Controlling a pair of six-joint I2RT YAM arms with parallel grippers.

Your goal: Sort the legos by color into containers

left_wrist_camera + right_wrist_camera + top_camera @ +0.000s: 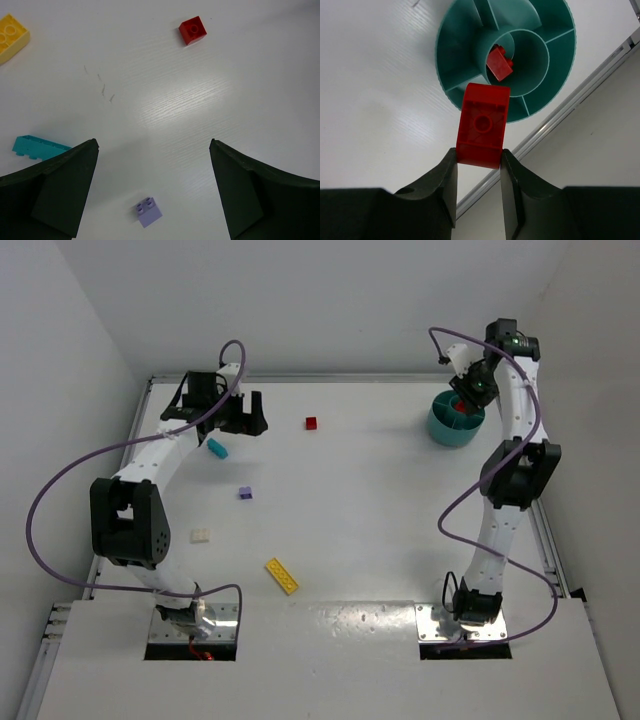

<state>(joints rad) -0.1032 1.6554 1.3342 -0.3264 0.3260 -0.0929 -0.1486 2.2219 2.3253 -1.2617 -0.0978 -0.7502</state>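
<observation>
Right gripper [478, 156] clamps a red brick [482, 122] above the near rim of the teal dish [455, 45], short of the centre well holding a second red brick [499, 62], so releasing here risks a bounce off the rim; left gripper [153, 150] gapes empty.

Bright, even light, soft glare, sharp

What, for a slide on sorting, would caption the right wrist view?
Right gripper holds a red brick above the teal dish, whose centre already holds another red brick.
</observation>
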